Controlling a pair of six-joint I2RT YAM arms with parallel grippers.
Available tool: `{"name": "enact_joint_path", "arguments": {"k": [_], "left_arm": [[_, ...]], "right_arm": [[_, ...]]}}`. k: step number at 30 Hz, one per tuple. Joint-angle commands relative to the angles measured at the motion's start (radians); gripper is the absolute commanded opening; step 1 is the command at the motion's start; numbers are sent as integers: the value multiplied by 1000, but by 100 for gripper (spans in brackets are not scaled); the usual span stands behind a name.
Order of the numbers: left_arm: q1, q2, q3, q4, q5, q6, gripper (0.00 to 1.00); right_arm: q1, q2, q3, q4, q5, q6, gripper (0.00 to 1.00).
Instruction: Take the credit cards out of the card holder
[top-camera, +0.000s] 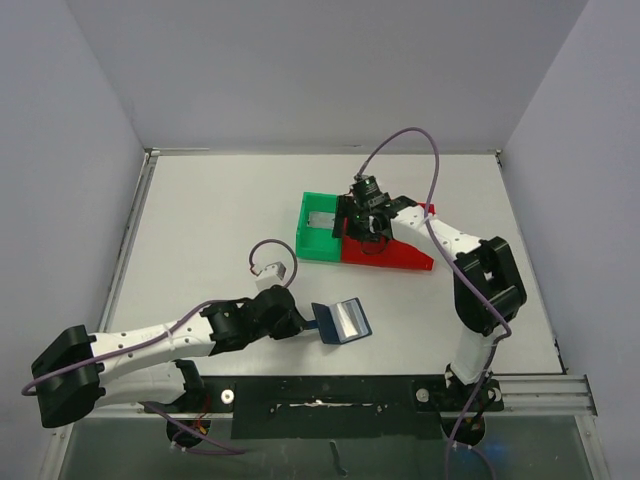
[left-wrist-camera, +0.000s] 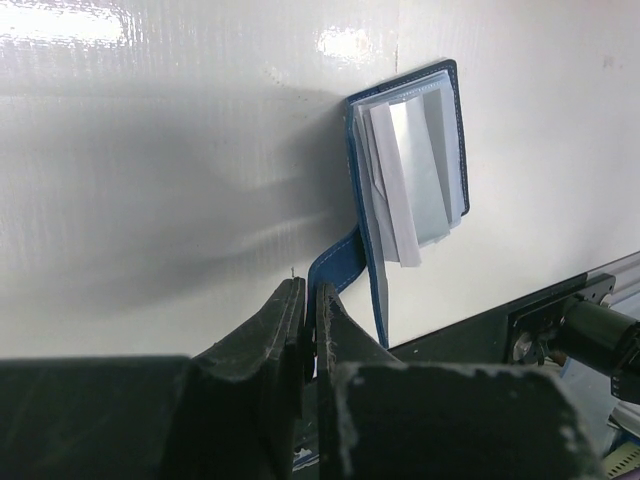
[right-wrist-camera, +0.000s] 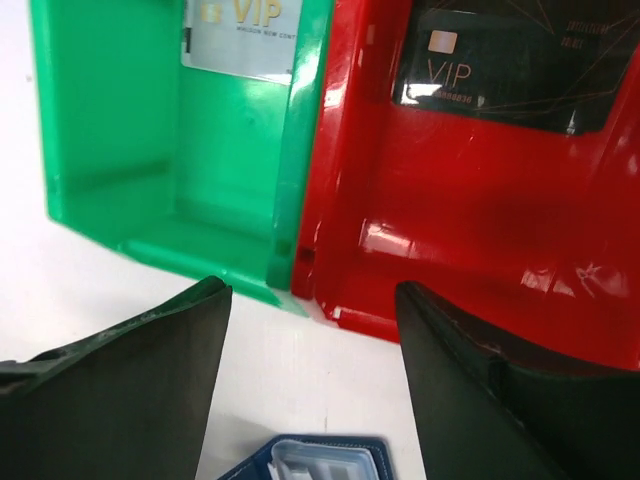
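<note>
The card holder (top-camera: 343, 320), a dark navy-blue wallet, lies open on the table with its pale clear pockets (left-wrist-camera: 415, 170) facing up. My left gripper (top-camera: 305, 322) is shut on its blue closure tab (left-wrist-camera: 335, 262), seen in the left wrist view (left-wrist-camera: 310, 290). My right gripper (top-camera: 365, 225) hangs open and empty over the trays, its jaws wide apart in the right wrist view (right-wrist-camera: 310, 300). A silver-grey card (right-wrist-camera: 245, 35) lies in the green tray (right-wrist-camera: 120, 120). A black card (right-wrist-camera: 510, 70) lies in the red tray (right-wrist-camera: 450, 200). No gold-orange card shows.
The green tray (top-camera: 305, 225) and red tray (top-camera: 405, 258) stand side by side at the middle back of the table. A black rail (top-camera: 330, 392) runs along the near edge between the arm bases. The wallet's edge shows low in the right wrist view (right-wrist-camera: 320, 460).
</note>
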Motion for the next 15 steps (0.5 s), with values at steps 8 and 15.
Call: {"name": "enact_joint_path", "arguments": {"k": [8, 15], "left_arm": [[0, -18, 4, 15, -19, -17, 0], [0, -7, 7, 19, -11, -15, 0]], "right_arm": [[48, 106, 142, -87, 100, -59, 42], [86, 99, 136, -85, 101, -56, 31]]}}
